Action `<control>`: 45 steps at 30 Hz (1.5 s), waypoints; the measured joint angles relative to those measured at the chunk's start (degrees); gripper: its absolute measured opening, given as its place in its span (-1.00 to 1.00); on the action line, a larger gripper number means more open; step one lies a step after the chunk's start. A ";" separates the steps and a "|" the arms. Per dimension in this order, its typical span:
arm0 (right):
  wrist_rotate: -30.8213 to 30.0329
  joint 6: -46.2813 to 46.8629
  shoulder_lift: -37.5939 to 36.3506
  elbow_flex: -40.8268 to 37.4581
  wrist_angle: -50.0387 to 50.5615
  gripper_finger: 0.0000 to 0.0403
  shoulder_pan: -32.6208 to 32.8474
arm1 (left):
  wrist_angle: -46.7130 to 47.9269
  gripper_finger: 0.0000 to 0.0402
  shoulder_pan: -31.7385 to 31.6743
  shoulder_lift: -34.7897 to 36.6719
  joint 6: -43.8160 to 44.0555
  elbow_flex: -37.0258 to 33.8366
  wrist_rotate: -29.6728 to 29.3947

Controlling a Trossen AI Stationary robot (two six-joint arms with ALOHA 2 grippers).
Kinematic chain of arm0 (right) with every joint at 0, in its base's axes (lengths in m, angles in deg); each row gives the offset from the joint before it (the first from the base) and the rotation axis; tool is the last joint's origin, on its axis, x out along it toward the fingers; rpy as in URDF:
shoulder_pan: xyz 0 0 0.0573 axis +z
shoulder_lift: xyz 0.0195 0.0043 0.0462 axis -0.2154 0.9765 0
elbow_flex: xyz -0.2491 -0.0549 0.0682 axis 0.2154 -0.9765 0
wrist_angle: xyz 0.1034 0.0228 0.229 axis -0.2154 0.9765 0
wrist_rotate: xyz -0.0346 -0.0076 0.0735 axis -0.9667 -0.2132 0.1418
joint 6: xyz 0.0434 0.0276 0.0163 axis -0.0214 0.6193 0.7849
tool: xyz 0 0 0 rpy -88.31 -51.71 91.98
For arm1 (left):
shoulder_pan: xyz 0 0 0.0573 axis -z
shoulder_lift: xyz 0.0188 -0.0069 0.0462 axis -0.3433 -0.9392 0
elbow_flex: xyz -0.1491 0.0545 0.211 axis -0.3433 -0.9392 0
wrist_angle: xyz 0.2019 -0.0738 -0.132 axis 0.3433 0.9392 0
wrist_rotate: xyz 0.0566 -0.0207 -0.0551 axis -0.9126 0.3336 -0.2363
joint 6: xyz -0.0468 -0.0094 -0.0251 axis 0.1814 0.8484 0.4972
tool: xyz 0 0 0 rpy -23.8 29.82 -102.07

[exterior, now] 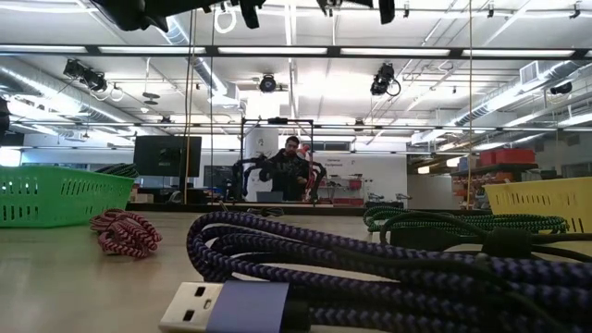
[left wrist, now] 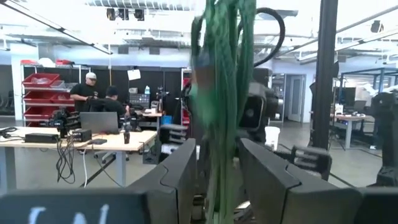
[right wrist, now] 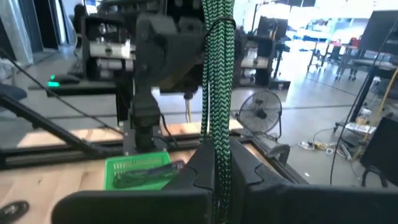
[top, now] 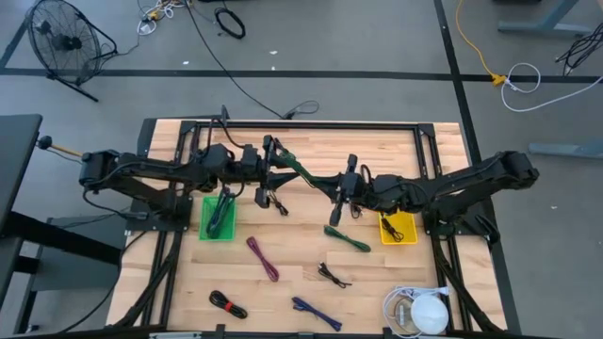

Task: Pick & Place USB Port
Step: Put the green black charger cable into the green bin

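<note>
A green braided USB cable (top: 303, 168) is held above the middle of the table, running between my two grippers. My left gripper (top: 278, 169) comes from the table's left and is part open around the cable (left wrist: 221, 93). My right gripper (top: 334, 185) comes from the right, faces the left one, and is shut on the same cable (right wrist: 216, 74). A green basket (top: 219, 217) with dark cables in it sits below the left arm. A yellow basket (top: 398, 228) sits below the right arm. My left gripper has several bundled strands of the green cable (left wrist: 219, 155) between its two part-open fingers (left wrist: 180, 180), coming level from the table's left and lying across the strands. The cable is lifted clear of the table. My right gripper pinches the green cable's strands (right wrist: 217, 149) between its two fingers (right wrist: 245, 171), coming level from the table's right and lying across them. The cable is clear of the table and runs on toward the left gripper.
Loose cables lie on the near half of the table: green (top: 347, 238), maroon (top: 263, 257), black (top: 332, 275), black and red (top: 227, 303), blue (top: 316, 313). A small black cable (top: 277, 201) lies under the left gripper. A white object (top: 419, 311) sits near right.
</note>
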 joint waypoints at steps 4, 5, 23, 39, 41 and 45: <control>0.92 1.06 1.21 0.00 -1.31 -0.96 -0.79 | -0.29 -0.37 -0.01 0.00 -0.02 0.00 -0.18; 0.92 1.09 1.49 0.00 -1.30 -0.96 -0.96 | -0.20 -0.38 -0.02 0.00 -0.01 0.00 -0.15; 0.50 -1.44 -1.70 0.07 1.29 -0.44 -1.60 | 7.67 -0.89 -2.12 0.71 1.79 -0.08 1.02; -24.91 13.10 -12.59 0.02 35.97 -0.03 -2.08 | 69.49 -0.89 0.37 27.59 22.00 0.00 -12.60; -25.02 13.91 -12.69 0.01 36.86 -0.05 -2.58 | 77.18 -0.89 2.55 30.97 27.69 0.00 -16.18; -24.66 14.07 -12.70 0.00 37.18 -0.09 -3.47 | 89.88 -0.89 7.85 35.82 40.40 0.00 -22.01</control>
